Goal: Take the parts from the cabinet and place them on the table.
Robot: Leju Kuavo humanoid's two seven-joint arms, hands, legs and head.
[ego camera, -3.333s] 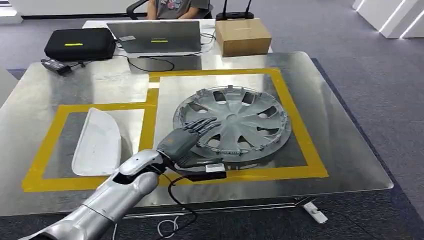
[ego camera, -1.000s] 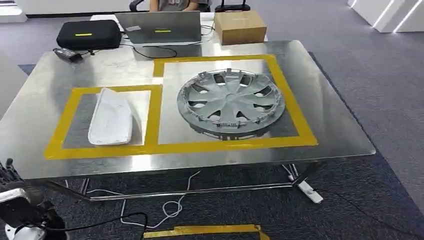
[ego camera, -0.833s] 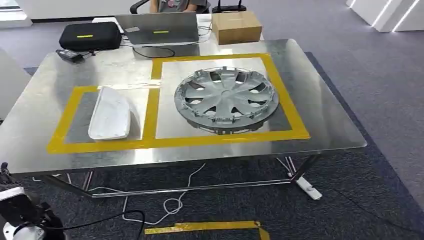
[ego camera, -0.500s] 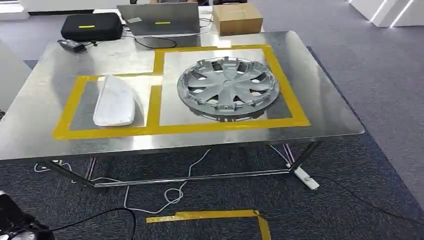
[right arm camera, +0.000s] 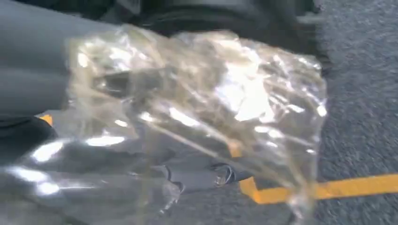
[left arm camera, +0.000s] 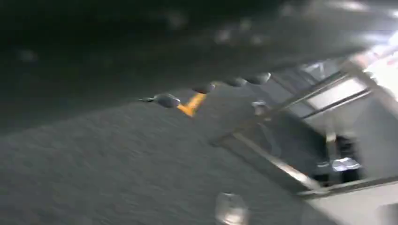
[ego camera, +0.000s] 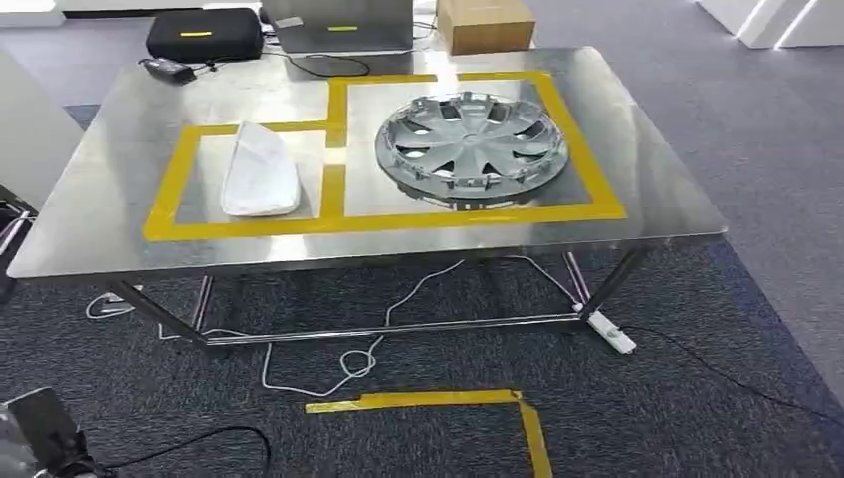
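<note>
I see 2 parts on the surface (ego camera: 100,214): hubcap (ego camera: 471,146) and white cover (ego camera: 260,170) (fingers' state: cannot tell).

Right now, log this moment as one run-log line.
wheel cover: flat in large taped box | white part: in small taped box | table: ahead | right hand: plastic-wrapped

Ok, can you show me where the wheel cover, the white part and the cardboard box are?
wheel cover (ego camera: 472,141), head view, on its centre hub.
white part (ego camera: 260,169), head view, on its middle.
cardboard box (ego camera: 485,30), head view, on its front face.
</note>
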